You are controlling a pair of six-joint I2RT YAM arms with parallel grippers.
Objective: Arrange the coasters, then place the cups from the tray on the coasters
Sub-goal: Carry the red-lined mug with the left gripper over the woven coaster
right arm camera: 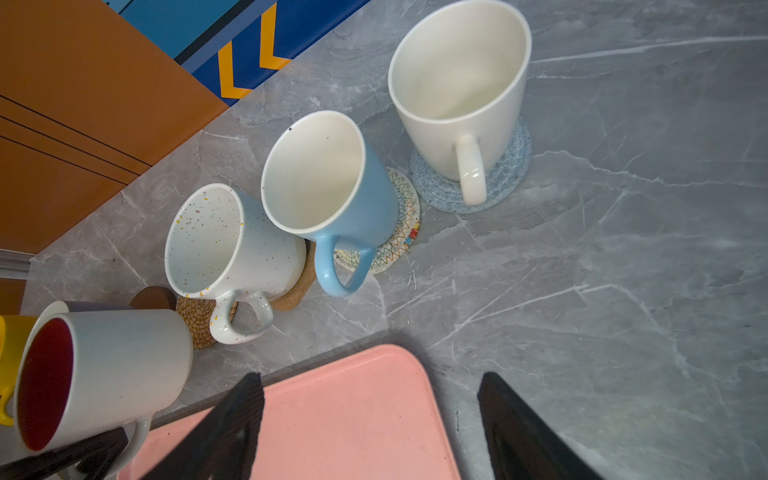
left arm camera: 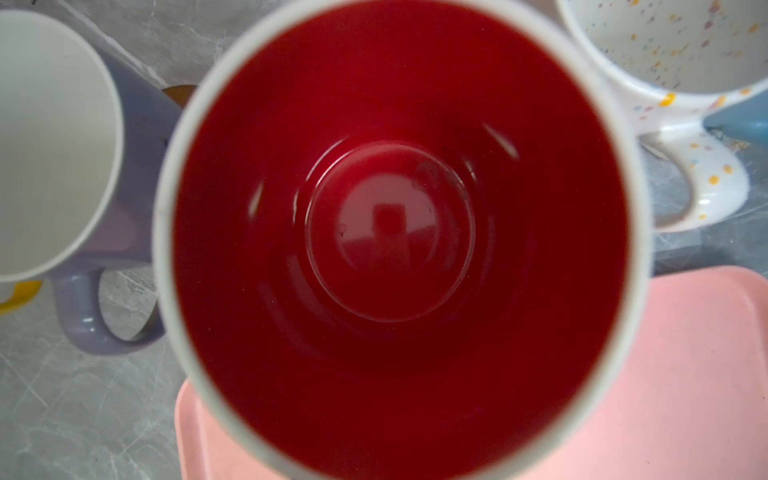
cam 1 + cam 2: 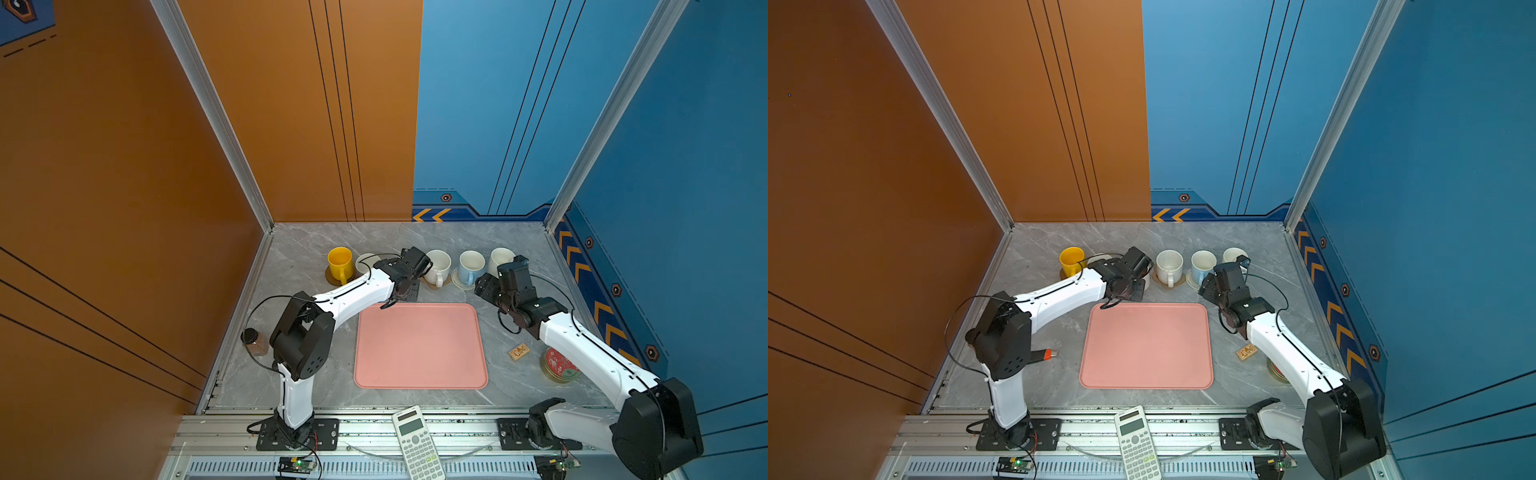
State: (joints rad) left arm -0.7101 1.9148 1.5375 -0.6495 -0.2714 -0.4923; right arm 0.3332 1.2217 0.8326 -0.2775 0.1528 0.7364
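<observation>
Nearest me, a calculator [image 3: 415,440] lies across the front rail. Beyond it the pink tray [image 3: 419,345] lies flat on the grey table with nothing on it. At the tray's far left corner my left gripper [image 1: 104,446] is pinched on the handle of the white cup with the red inside [image 2: 395,228]. That cup is tipped, and I cannot tell whether it touches the table. My right gripper [image 1: 365,419] hangs over the tray's far right corner, fingers spread wide and holding nothing. Along the far side stands the row. The yellow cup [image 3: 340,262] is on a dark brown coaster [image 3: 330,276] and the lilac cup [image 2: 137,166] is just beside it. Further right, the speckled cup [image 3: 438,266] is on a plain tan coaster [image 1: 197,320], the light-blue cup [image 3: 471,266] on a white woven coaster [image 1: 399,224], and the plain white cup [image 3: 500,257] on a pale-blue coaster [image 1: 498,178].
</observation>
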